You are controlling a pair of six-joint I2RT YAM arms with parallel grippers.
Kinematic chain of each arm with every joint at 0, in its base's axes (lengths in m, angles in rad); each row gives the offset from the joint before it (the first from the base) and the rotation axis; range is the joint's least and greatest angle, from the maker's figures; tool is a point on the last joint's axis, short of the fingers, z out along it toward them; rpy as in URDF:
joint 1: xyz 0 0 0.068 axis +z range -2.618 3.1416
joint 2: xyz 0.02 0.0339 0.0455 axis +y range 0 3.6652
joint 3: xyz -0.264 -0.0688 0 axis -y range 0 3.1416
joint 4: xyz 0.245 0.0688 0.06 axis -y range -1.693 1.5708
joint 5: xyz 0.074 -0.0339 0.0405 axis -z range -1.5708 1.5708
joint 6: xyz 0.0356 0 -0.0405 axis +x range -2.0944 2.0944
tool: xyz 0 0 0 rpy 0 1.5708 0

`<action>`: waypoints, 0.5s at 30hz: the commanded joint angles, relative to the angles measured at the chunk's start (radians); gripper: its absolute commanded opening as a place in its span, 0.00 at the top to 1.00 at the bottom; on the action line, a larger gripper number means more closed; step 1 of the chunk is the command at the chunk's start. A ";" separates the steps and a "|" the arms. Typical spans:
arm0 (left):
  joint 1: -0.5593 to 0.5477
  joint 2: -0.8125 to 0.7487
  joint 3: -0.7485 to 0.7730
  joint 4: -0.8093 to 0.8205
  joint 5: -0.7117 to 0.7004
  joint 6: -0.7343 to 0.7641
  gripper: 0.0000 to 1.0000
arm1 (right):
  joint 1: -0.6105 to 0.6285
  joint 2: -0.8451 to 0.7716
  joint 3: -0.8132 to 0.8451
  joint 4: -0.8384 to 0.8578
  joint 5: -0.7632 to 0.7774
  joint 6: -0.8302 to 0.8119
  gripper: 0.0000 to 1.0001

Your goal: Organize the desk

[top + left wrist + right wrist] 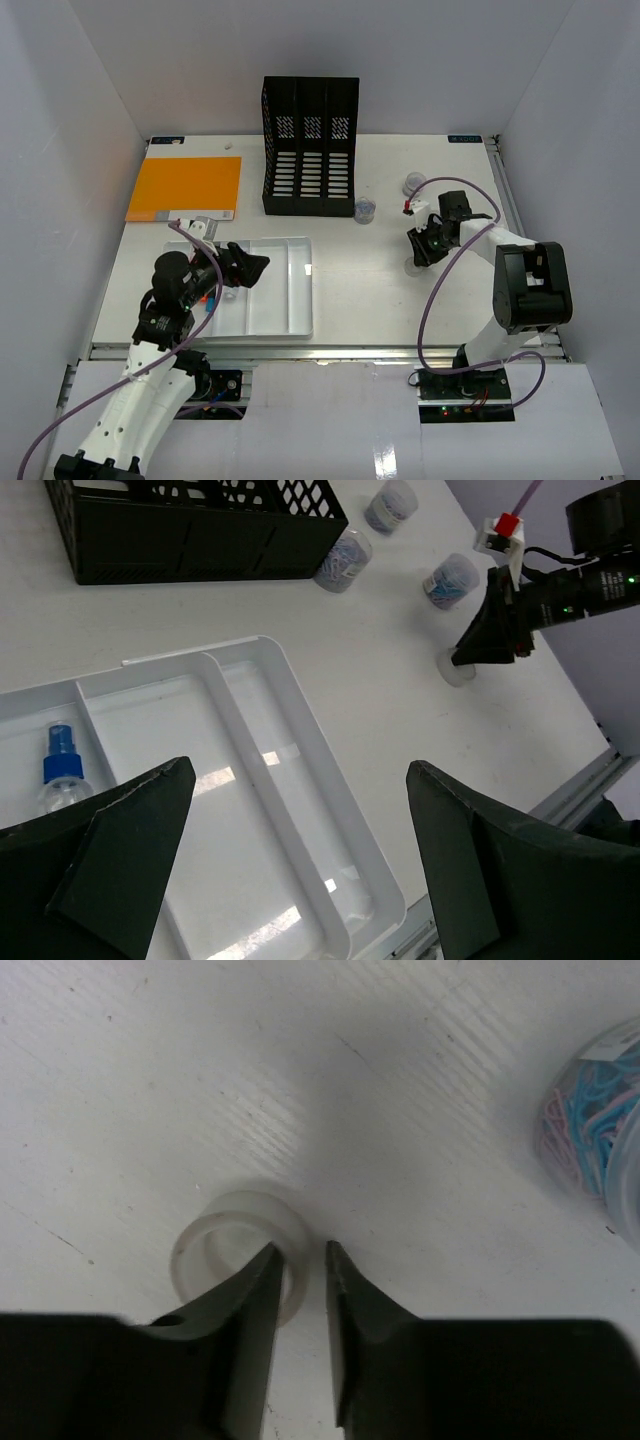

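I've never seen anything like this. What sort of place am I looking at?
Probably a robotics test cell staged as an office desk: a large white desk walled in by plain white panels, carrying a black mesh file organiser, a flat orange folder and a white compartmented plastic tray.

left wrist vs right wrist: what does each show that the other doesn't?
Left wrist only: the tray with a spray bottle in it, the black organizer, all three clip jars, and the left gripper, open.
Right wrist only: a close-up of the right gripper, its jaws narrow and straddling the ring wall. Whether they pinch it is unclear.
Both: the ring, the right gripper, the desk, and one of the jars.
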 commanded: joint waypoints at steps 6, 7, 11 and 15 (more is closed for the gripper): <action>0.003 -0.078 -0.016 0.095 0.068 -0.043 0.02 | 0.050 -0.004 0.051 -0.101 -0.152 -0.098 0.92; 0.002 -0.094 -0.019 0.098 0.065 -0.044 0.02 | 0.075 -0.016 0.062 -0.114 -0.173 -0.122 0.92; 0.002 -0.159 -0.023 0.105 0.046 -0.046 0.02 | 0.231 -0.049 0.155 -0.166 -0.204 -0.190 0.92; 0.003 -0.246 -0.031 0.108 0.041 -0.031 0.02 | 0.439 0.008 0.316 -0.168 -0.180 -0.185 0.92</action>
